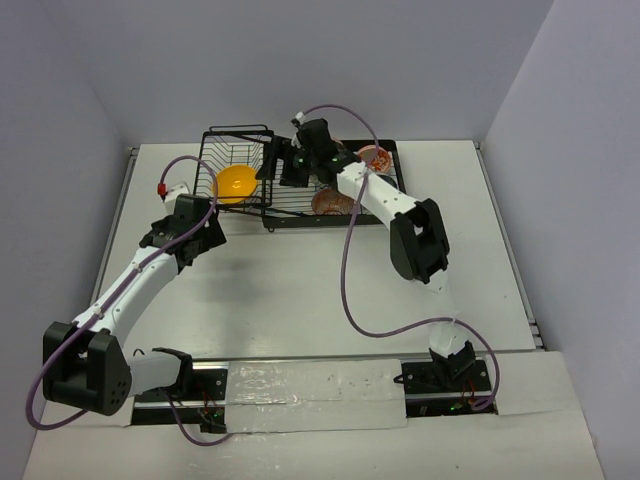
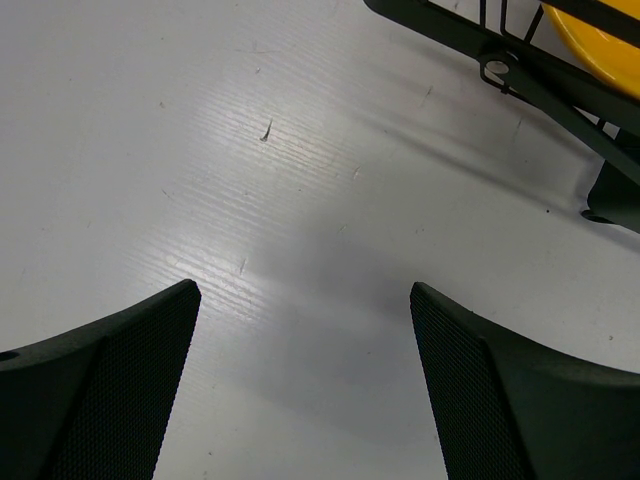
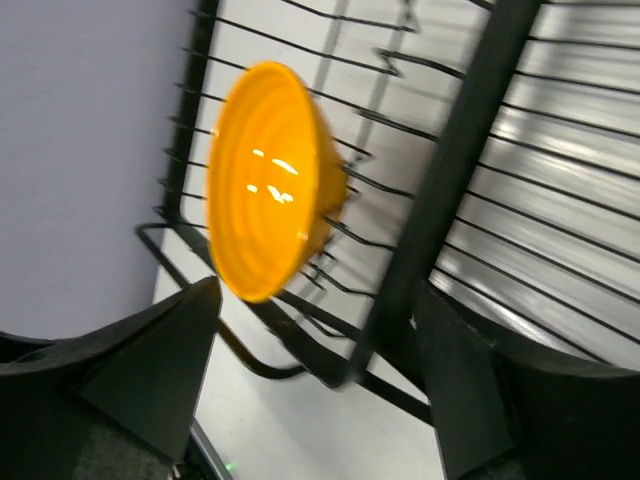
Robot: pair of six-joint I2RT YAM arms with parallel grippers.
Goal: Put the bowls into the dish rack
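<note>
The rack (image 1: 237,129) stands at the far side of the surface (image 1: 300,300). The yellow bowl (image 1: 236,183) sits in the rack's tilted basket at its left end, upright on the wires. A pink-red bowl (image 1: 330,203) lies in the rack's divider section near its front rail, partly hidden under the right arm. Another patterned bowl (image 1: 377,156) sits at the rack's right end. Its pattern is too small to make out.

The right gripper (image 3: 318,290) hangs over the middle of the rack, just right of the basket, with its jaws spread wide and nothing between them. In the wrist view a thick rack bar crosses the gap, and the yellow bowl shows beyond it. Whether the fingers touch the wires cannot be told.

The left gripper (image 2: 305,290) hovers over bare surface just outside the rack's front left corner. Its jaws are wide apart and empty.
</note>
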